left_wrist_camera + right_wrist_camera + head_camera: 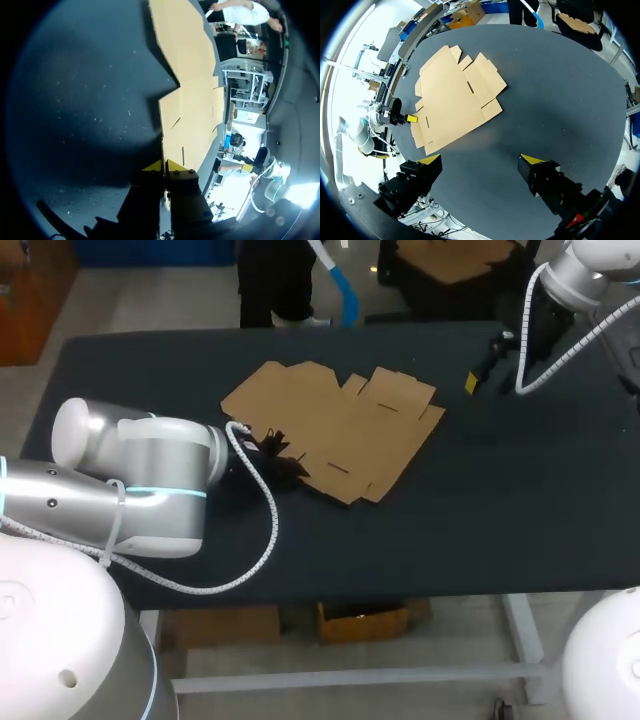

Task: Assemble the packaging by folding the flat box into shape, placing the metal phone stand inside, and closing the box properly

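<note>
Looking down from the head view, I see the flat box [335,430] lying unfolded near the middle of the dark table [520,510], its flaps spread out to all sides. My left arm comes in from the left, and the left gripper [163,166] sits at the box's near left edge. In the left wrist view its two yellow tips are drawn close together with the cardboard's edge running between them, so I read it as pinching that edge from both sides. The rest of the sheet stretches away ahead of the fingers.

My right arm enters from the far right corner, and the right gripper [481,160] hangs above the table, well apart from the box. Its fingers are spread wide, with only bare tabletop showing between them. In the right wrist view the box lies ahead of that gripper, and a yellow tip of the left gripper shows at the box's left edge.
</note>
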